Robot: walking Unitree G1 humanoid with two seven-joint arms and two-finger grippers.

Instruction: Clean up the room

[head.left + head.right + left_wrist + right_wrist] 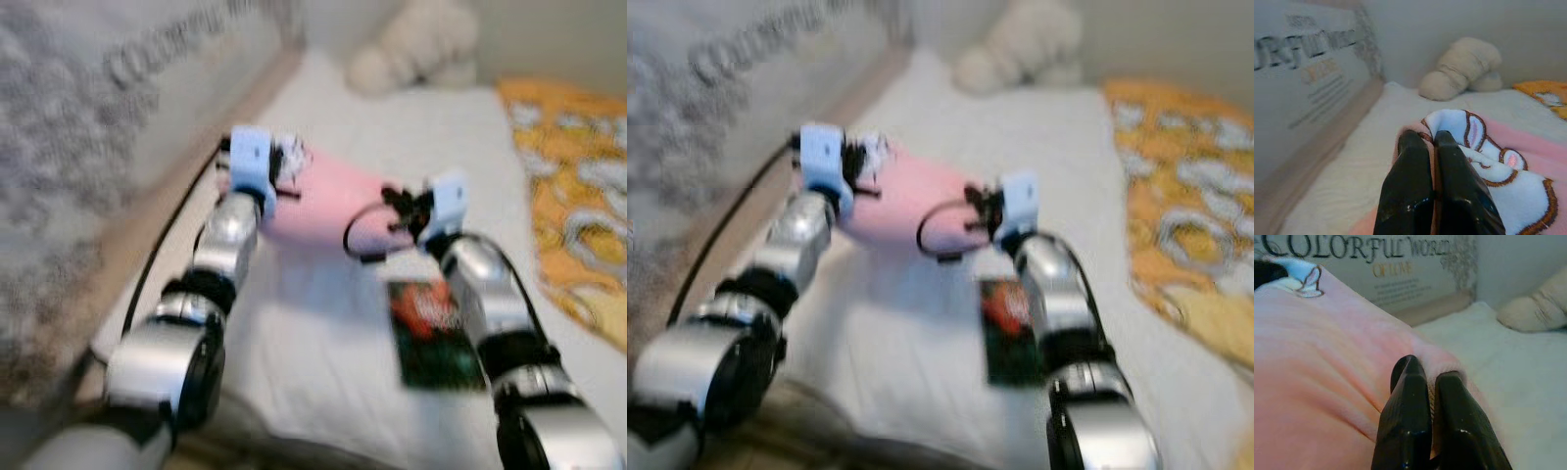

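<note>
End effectors left (1431, 139) and right (1425, 367) each pinch an edge of the pink blanket (323, 201), fingers nearly together.

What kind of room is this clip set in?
Probably a bedroom: a white bed, a cream plush toy at its head, and a pink blanket held by both grippers.

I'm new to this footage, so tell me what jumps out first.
A pink blanket stretched over the white bed, pinched at either end by the left gripper and the right gripper, both shut on it. A dark book lies by the right arm, a cream plush toy sits at the bed's far end, and an orange patterned cover lies on the robot's right.
</note>
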